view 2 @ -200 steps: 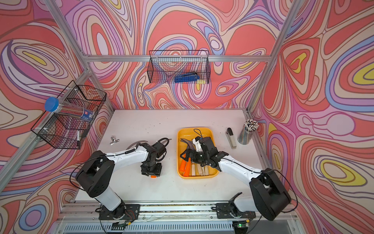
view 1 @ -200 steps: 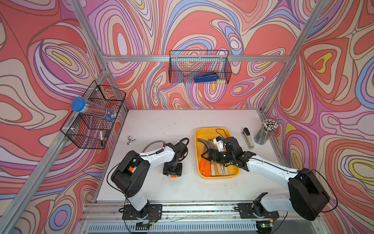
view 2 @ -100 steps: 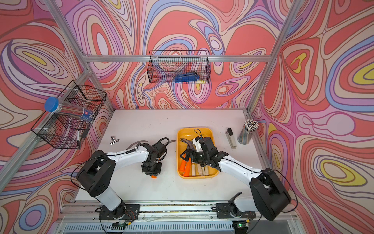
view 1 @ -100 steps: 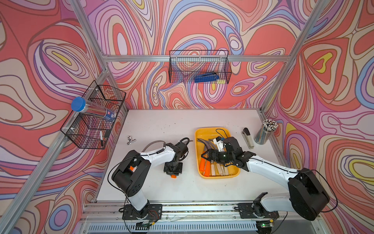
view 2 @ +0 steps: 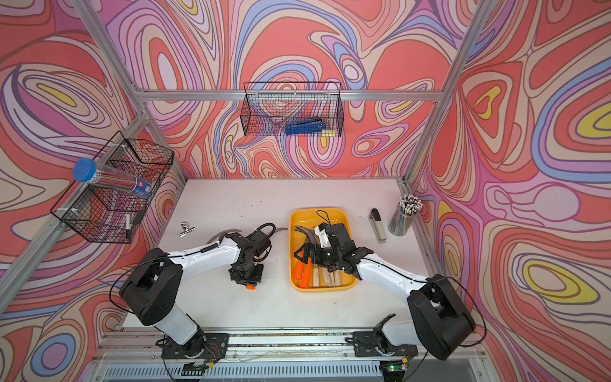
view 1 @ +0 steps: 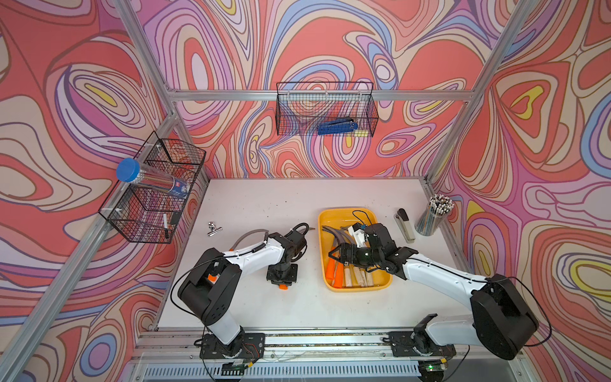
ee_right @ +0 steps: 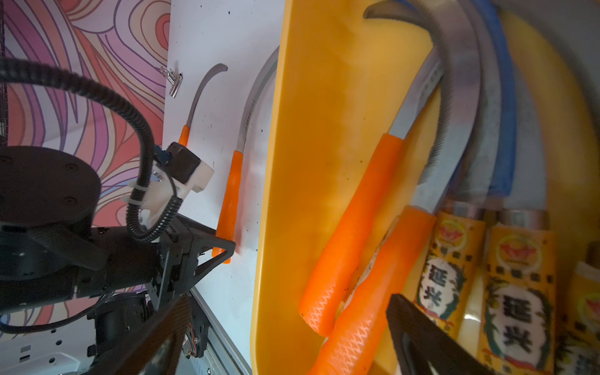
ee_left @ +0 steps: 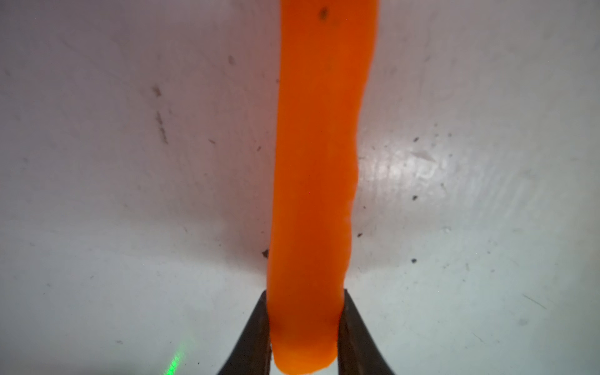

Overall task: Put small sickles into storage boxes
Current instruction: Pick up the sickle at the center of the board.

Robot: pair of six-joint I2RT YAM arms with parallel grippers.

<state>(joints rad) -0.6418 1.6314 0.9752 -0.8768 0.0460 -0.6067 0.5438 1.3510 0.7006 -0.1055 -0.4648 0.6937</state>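
My left gripper (ee_left: 305,324) points down at the white table, shut on the end of a small sickle's orange handle (ee_left: 318,162); in both top views only the handle's tip (view 1: 282,287) (view 2: 250,287) shows under the gripper (view 1: 282,276). That sickle's grey blade (ee_right: 256,97) curves along the outside of the yellow storage box (view 1: 355,288) (view 2: 322,288). A second orange-handled sickle (ee_right: 198,94) lies beyond it, partly under my left arm. My right gripper (view 1: 334,254) (ee_right: 285,331) hovers open above the box, which holds two orange-handled sickles (ee_right: 350,227) and several label-handled ones (ee_right: 519,292).
A binder clip (view 1: 214,229) lies at the table's left. A stapler (view 1: 405,225) and a cup of pencils (view 1: 433,215) stand right of the box. Wire baskets hang on the back wall (view 1: 325,112) and the left wall (view 1: 155,188).
My left gripper's jaws have closed onto the orange handle. The right arm has stayed still over the box.
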